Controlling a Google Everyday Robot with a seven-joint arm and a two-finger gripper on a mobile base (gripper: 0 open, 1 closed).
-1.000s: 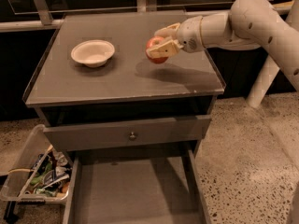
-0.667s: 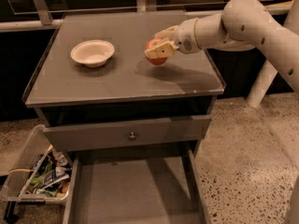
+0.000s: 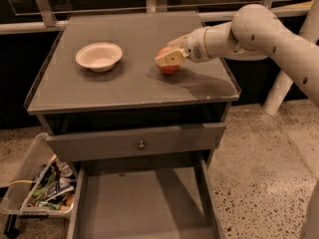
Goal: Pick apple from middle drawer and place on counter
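Camera view: a small round red apple (image 3: 169,69) sits between the jaws of the robot's pale two-finger gripper (image 3: 168,59). The jaws are closed narrowly on its upper half, and the fruit sits low on the flat matte-grey table (image 3: 124,91), right of centre. A shallow white bowl (image 3: 98,57) stands well apart to its left. Below, the wide dark-grey middle drawer (image 3: 144,203) is pulled open, its floor flat and smooth.

Red-orange apple (image 3: 168,69), clasped by a cream-and-tan gripper (image 3: 172,51), at the right of the matte grey, pale-edged counter (image 3: 134,86). Off-white bowl (image 3: 98,57) at left. Dark grey middle drawer (image 3: 144,208) nearest, grey drawer front (image 3: 99,142) with metal knob (image 3: 141,145) above. Pale terrazzo floor (image 3: 259,158), flecked dark.
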